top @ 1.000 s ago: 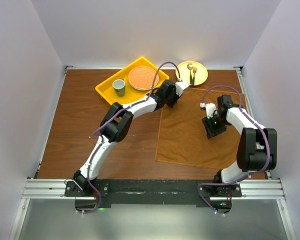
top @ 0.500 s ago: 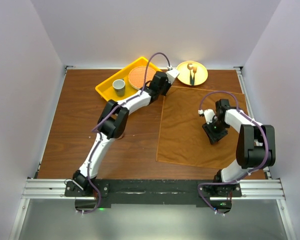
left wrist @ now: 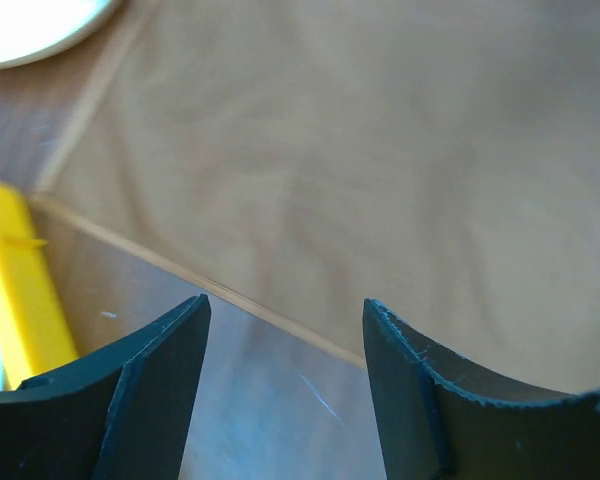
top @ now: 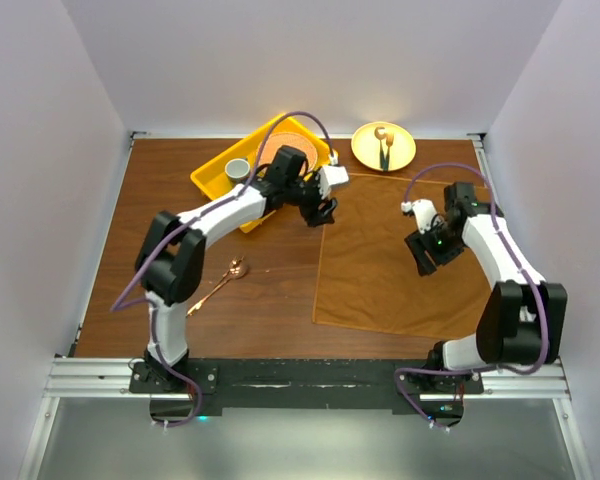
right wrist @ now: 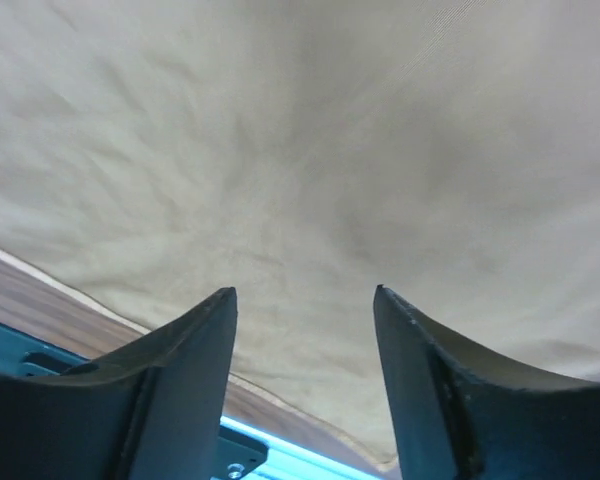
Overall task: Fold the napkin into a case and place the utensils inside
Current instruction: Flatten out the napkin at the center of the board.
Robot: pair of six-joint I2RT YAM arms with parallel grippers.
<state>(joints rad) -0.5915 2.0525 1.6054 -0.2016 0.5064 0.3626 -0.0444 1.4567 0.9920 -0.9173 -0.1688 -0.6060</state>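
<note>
1. One spoon (top: 218,285) lies left of the one napkin (top: 400,270), slanted; bowl far-right, handle near-left.
2. Napkin lies flat on the table (top: 270,305).
3. Left claw (top: 325,211) and right claw (top: 426,256) gape open; both empty.

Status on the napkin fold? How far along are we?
Done: napkin spread flat on the table, no fold yet. In hand: nothing. The left gripper hangs open by its left edge, and the right gripper is open above the cloth. Left: fold it into a case, then slip in the spoon, which lies on the bare table left of the napkin.
</note>
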